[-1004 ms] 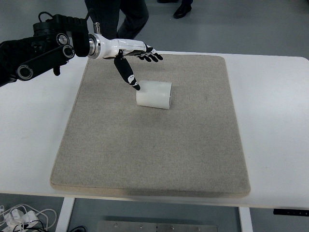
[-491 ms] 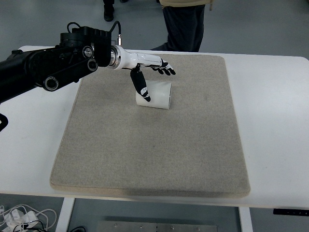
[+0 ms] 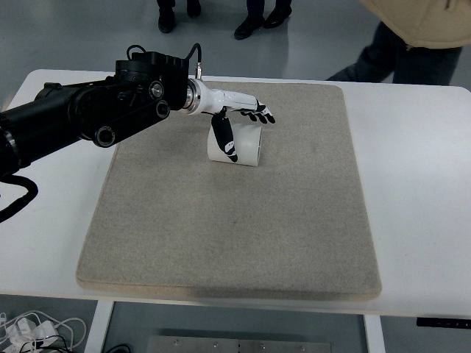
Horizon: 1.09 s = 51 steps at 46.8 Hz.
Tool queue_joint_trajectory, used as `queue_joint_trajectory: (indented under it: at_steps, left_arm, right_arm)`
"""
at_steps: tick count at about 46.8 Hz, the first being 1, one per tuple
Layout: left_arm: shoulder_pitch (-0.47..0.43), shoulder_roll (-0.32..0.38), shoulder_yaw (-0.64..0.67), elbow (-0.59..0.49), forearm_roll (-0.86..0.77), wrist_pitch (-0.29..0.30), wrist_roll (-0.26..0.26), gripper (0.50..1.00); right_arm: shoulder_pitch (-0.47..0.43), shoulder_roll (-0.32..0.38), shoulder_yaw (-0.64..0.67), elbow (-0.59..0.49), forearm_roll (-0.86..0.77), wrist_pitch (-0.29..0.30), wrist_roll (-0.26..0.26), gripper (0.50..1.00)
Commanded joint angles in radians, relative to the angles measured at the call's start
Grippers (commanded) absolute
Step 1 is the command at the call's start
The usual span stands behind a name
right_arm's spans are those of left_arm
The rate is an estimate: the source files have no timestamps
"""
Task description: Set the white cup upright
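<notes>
A white cup (image 3: 246,147) lies on its side on the beige mat (image 3: 235,220), toward the mat's back middle. My left hand (image 3: 239,121) reaches over the cup from the left. Its fingers (image 3: 261,115) stretch flat above the cup's top, and the thumb (image 3: 227,141) points down across the cup's near left face. The hand is spread and holds nothing. The black left arm (image 3: 88,118) comes in from the left edge. My right arm is out of view.
The mat covers most of the white table (image 3: 419,184). People's legs and shoes (image 3: 257,15) stand beyond the table's far edge, and a person in a tan coat (image 3: 419,29) is at the top right.
My left arm has pushed rightward, bringing the hand a little further right and lower at the cup. The cup has not moved. People behind have shifted.
</notes>
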Motion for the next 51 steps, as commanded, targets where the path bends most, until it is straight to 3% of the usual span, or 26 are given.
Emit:
queue_joint_trajectory:
  at_steps: [1, 31, 37, 51]
  left_arm:
    - [0.0, -0.003, 0.01, 0.016, 0.0, 0.001, 0.0, 0.984]
    - [0.005, -0.037, 0.022, 0.062, 0.003, 0.002, -0.001, 0.966]
    - [0.005, -0.045, 0.039, 0.064, 0.003, 0.002, -0.001, 0.926]
    - [0.003, -0.046, 0.041, 0.064, 0.012, 0.01, -0.001, 0.688]
  right_arm:
    - [0.0, 0.0, 0.0, 0.0, 0.0, 0.0, 0.0, 0.952]
    - [0.0, 0.0, 0.0, 0.0, 0.0, 0.0, 0.0, 0.952]
    - [0.0, 0.0, 0.0, 0.0, 0.0, 0.0, 0.0, 0.952]
    - [0.0, 0.0, 0.0, 0.0, 0.0, 0.0, 0.0, 0.952]
